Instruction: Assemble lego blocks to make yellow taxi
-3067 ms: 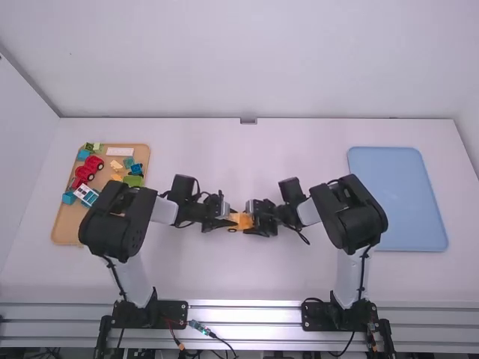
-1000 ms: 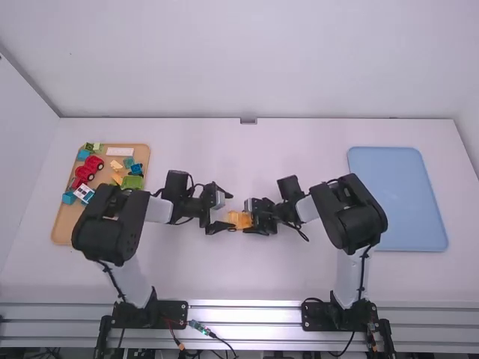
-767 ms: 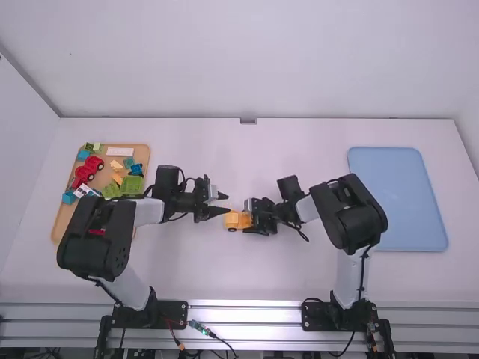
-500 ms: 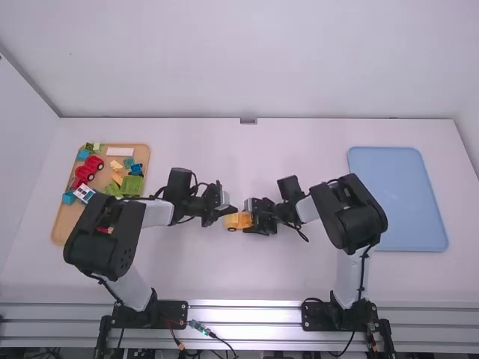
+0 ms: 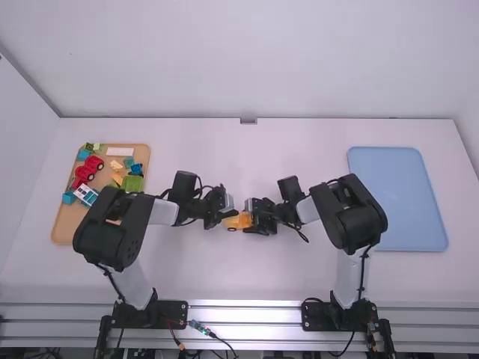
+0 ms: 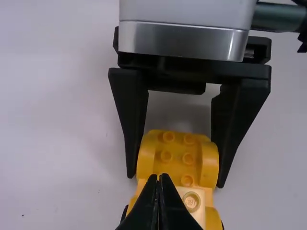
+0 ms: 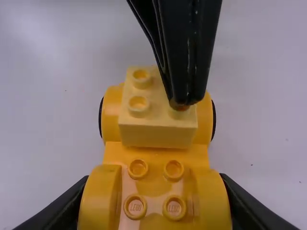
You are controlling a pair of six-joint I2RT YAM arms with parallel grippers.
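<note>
My left gripper [image 5: 229,214] is over the left part of the orange-yellow car body [image 5: 244,221], and my right gripper [image 5: 256,217] is at that body's right side. In the left wrist view, the left gripper [image 6: 159,178] is shut, tips together against a pale yellow block [image 6: 192,199] on the car. The right gripper's two fingers clamp the car's rounded fenders [image 6: 178,155]. In the right wrist view, the left tips press one stud of the pale block [image 7: 156,115]; the right gripper [image 7: 156,203] grips the fenders from both sides. Black wheels flank the block.
A wooden tray [image 5: 67,223] at the far left holds red vehicle pieces [image 5: 88,169], a green block [image 5: 132,182], small yellow blocks and several others. A blue tray [image 5: 398,198] lies on the right, beyond the right arm's elbow.
My left gripper opened, backed off to the left of the car, then came shut and returned to the right over it. My right gripper has stayed in place on the car.
</note>
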